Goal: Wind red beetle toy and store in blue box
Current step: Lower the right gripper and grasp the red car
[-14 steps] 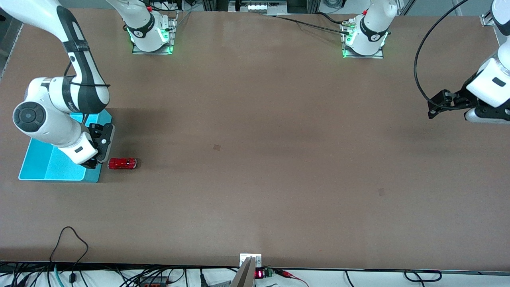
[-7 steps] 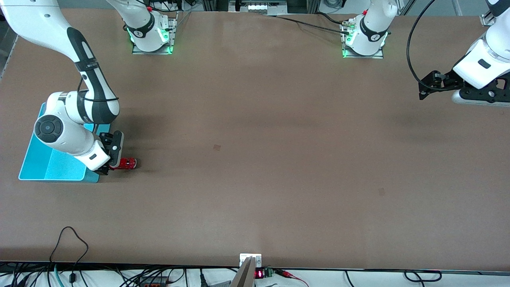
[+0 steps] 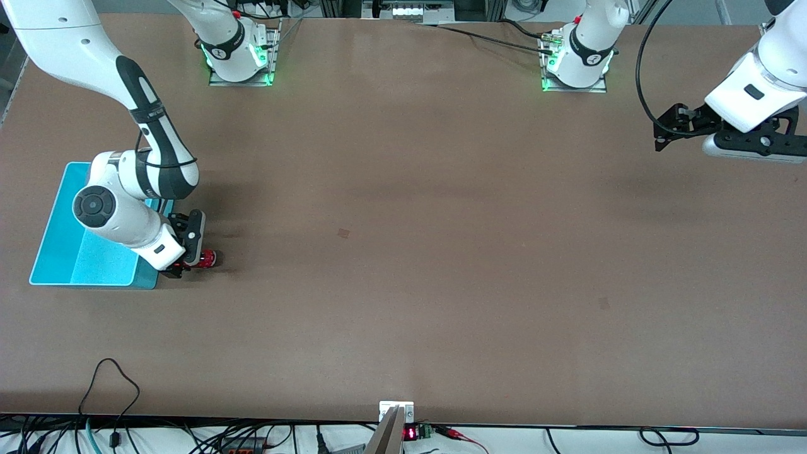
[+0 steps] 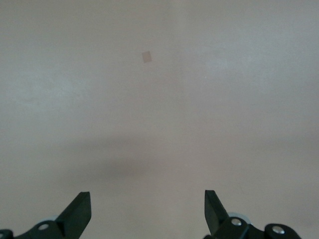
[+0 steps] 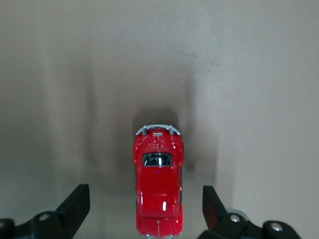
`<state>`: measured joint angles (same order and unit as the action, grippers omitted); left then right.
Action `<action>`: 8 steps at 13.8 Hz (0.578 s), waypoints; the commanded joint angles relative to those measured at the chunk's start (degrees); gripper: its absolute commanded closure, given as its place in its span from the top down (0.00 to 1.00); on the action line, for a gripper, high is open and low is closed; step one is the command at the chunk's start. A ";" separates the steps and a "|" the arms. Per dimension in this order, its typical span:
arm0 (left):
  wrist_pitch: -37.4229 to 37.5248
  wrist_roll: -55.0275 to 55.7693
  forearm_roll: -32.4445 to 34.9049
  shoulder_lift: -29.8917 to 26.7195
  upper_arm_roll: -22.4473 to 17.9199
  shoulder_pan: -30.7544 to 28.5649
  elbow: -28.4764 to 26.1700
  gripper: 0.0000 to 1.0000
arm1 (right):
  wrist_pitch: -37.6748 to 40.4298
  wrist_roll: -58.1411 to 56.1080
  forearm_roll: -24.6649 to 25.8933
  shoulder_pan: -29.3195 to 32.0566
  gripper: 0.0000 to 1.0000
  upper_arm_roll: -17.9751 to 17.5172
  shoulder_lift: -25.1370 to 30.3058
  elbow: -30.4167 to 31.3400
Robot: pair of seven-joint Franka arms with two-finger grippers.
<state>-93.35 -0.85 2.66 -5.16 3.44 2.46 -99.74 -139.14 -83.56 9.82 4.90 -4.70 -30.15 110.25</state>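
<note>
The blue box (image 3: 57,252) held nothing visible, partly hidden by the right arm. Beside it on the surface (image 3: 403,252), the red beetle toy (image 5: 158,191) sat between the right claw's (image 5: 144,209) wide-open fingers, ungripped. The left claw (image 4: 147,211) hung open, empty, over the surface's left-arm end.

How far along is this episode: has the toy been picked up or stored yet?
Nothing is done yet: the red beetle toy sits on the table beside the blue box. In hand: the open right gripper straddles it, ungripped. Left gripper waits open. Winding and storing remain.
</note>
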 commanded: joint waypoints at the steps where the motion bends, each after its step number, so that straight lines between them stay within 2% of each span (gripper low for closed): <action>1: 1.25 0.32 0.42 0.15 0.16 0.27 1.39 1.00 | -1.66 -0.90 0.81 1.43 1.00 -1.02 -0.08 0.67; 8: 0.81 0.32 0.41 0.50 0.08 -0.09 1.73 1.00 | -4.29 -0.81 0.72 1.43 1.00 -1.02 -2.10 0.67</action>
<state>-93.36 -0.85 2.66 -5.11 3.44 2.21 -99.59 -141.76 -83.59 9.82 5.11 -4.70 -31.88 110.35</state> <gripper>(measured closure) 0.000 0.000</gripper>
